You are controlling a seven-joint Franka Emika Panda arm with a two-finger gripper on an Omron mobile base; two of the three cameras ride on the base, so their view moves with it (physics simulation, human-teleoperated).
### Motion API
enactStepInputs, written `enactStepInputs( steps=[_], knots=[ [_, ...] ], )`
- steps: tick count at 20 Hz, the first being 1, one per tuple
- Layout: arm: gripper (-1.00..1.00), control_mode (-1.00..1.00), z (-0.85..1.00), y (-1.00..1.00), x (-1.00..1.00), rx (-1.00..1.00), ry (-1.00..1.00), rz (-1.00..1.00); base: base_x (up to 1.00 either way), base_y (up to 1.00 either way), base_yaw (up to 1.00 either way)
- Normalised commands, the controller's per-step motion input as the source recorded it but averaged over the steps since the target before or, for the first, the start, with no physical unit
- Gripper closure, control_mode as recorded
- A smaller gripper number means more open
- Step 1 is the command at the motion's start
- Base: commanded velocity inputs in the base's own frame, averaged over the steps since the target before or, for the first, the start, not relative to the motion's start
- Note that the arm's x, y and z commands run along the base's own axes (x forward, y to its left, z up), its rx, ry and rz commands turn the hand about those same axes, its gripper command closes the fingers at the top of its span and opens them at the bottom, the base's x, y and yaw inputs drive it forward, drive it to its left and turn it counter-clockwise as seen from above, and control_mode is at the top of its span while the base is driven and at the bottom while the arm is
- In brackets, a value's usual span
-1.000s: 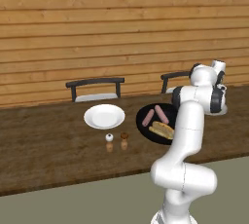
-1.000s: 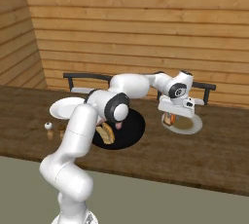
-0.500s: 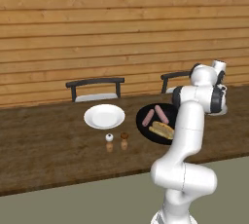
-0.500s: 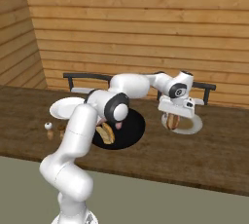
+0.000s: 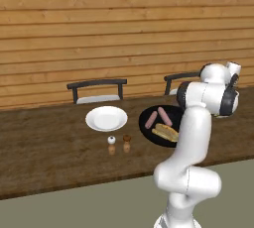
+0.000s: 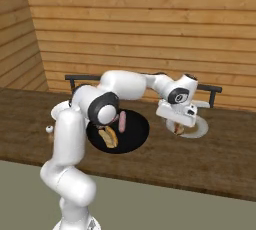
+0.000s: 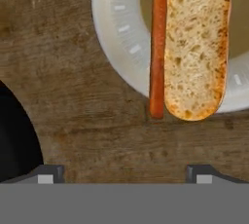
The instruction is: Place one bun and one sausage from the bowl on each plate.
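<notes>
My gripper (image 6: 178, 123) hangs open just above the right-hand white plate (image 6: 199, 130), nothing between its fingertips (image 7: 202, 174). A golden-tan bun (image 7: 197, 47) with a reddish-brown crust edge lies on this plate (image 7: 116, 38), one end sticking out over the rim. The black bowl (image 5: 149, 129) holds two pinkish sausages (image 5: 152, 118) (image 5: 165, 116) and a second bun (image 5: 165, 133). In the right base view the bowl (image 6: 135, 136) shows one sausage (image 6: 122, 122) and the bun (image 6: 107, 137). The left plate (image 5: 106, 118) is bare.
Two small shakers (image 5: 112, 145) (image 5: 127, 143) stand in front of the left plate. Two dark chair backs (image 5: 96, 83) (image 5: 181, 77) rise behind the wooden counter (image 5: 44, 147), with a plank wall beyond. The bowl's edge (image 7: 14, 135) lies close to the hand.
The gripper went from shut to open and let go of the bun, which now rests on the right plate. The hand has lifted slightly off it.
</notes>
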Motion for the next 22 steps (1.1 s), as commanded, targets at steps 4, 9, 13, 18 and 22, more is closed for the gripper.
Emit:
enactStepInputs(
  steps=[4,9,13,18,22],
  knots=[
    [-1.00,-1.00,0.12,1.00,-0.44,-0.17,-0.07,-0.08,0.00,0.00,0.00],
    [-1.00,-1.00,0.05,1.00,-0.02,-0.15,-0.03,-0.01,0.00,0.00,0.00],
    [-1.00,-1.00,0.31,0.93,0.26,-0.04,0.02,0.02,0.00,0.00,0.00],
    [-1.00,-1.00,0.40,0.75,0.40,0.00,0.08,0.09,0.00,0.00,0.00],
    [-1.00,-1.00,0.02,0.72,0.33,0.00,0.00,0.09,0.00,0.00,0.00]
  ],
)
